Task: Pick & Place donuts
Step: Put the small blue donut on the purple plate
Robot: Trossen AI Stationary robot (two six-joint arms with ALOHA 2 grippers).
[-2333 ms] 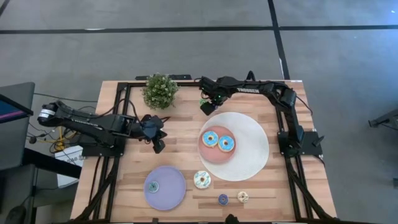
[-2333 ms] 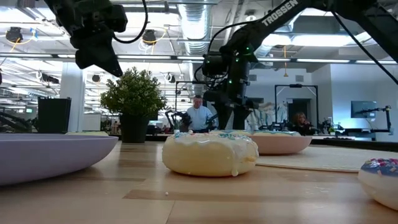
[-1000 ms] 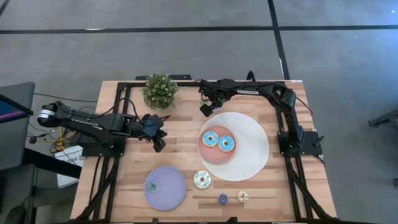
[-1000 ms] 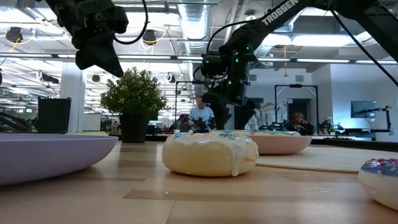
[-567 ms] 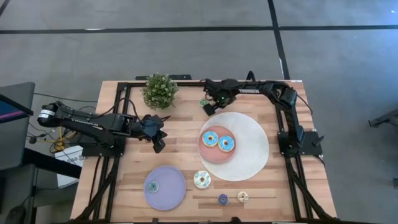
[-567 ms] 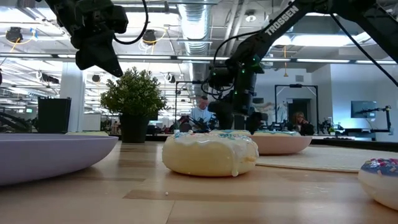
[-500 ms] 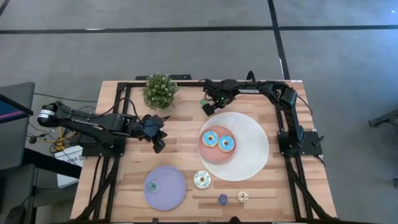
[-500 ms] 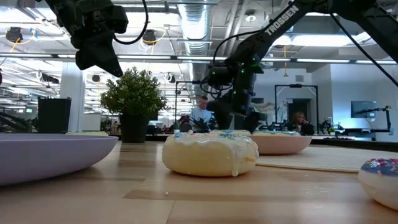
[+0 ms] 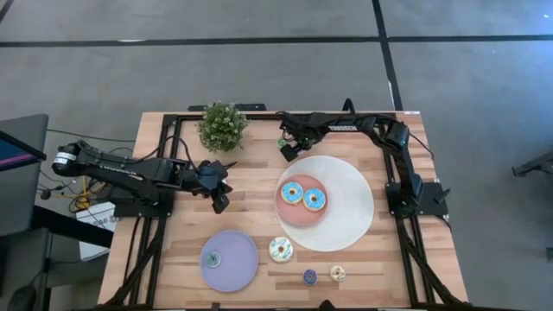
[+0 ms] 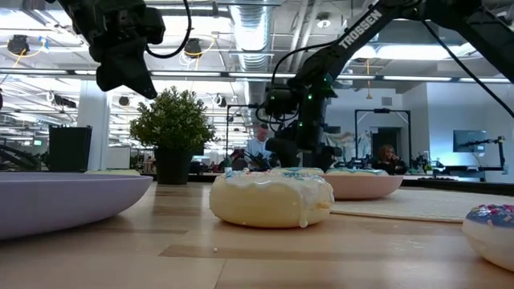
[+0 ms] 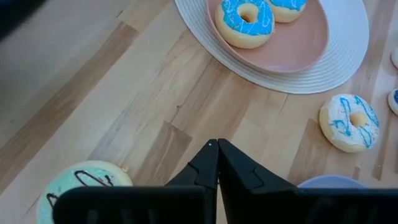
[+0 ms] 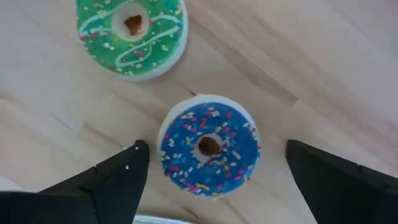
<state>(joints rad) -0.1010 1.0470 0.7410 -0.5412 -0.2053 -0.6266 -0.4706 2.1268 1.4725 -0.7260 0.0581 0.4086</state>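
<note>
My right gripper [image 12: 214, 148] is open and hovers over two donuts near the table's far edge. Its fingers stand on either side of a blue sprinkled donut [image 12: 209, 146], and a green iced donut [image 12: 132, 32] lies just beyond it. In the high view this gripper [image 9: 285, 148] hides the blue one but not all of the green one. My left gripper [image 11: 217, 148] is shut and hangs above the table's left half [image 9: 220, 203], near a pale-green donut [image 11: 84, 185]. Two blue-iced donuts [image 9: 302, 196] lie on the pink plate [image 9: 289, 215]. A tiny teal donut [image 9: 212, 258] lies on the lavender plate [image 9: 233, 263].
A white round mat [image 9: 350, 207] lies under the pink plate. A white-iced donut [image 9: 280, 250], a tiny purple donut [image 9: 309, 276] and a tiny tan donut [image 9: 337, 273] lie near the table's near edge. A potted plant [image 9: 222, 126] stands at the far edge.
My right gripper has drifted a little toward the table's right and then back toward the left, staying over the donuts at the far edge.
</note>
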